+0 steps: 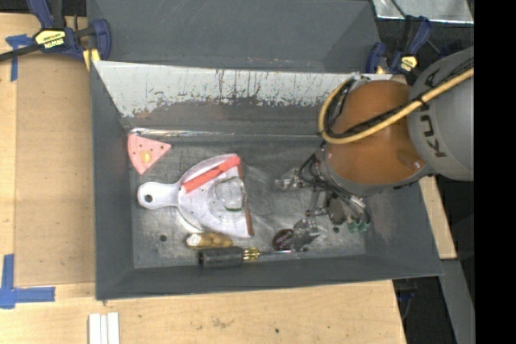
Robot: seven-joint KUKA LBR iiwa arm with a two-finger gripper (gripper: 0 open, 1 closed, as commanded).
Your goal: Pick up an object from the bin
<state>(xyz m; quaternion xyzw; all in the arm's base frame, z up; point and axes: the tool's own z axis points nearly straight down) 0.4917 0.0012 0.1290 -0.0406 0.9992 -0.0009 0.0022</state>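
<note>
My gripper [317, 205] hangs low over the right part of the bin floor, just below the orange cover on the wrist. Right beneath it, near the front wall, lies a small dark round thing with a metal piece [286, 238]. A small green and white thing [357, 225] lies just to its right. A black stick-like tool with a yellowish tip [226, 256] lies along the front wall to its left, with a short brown piece [207, 239] just behind it.
A white plastic holder with a red label and a clear middle [211, 194] takes up the centre-left of the floor. A pink triangular piece [147, 151] lies at the back left. The arm and its cover hide the bin's right side.
</note>
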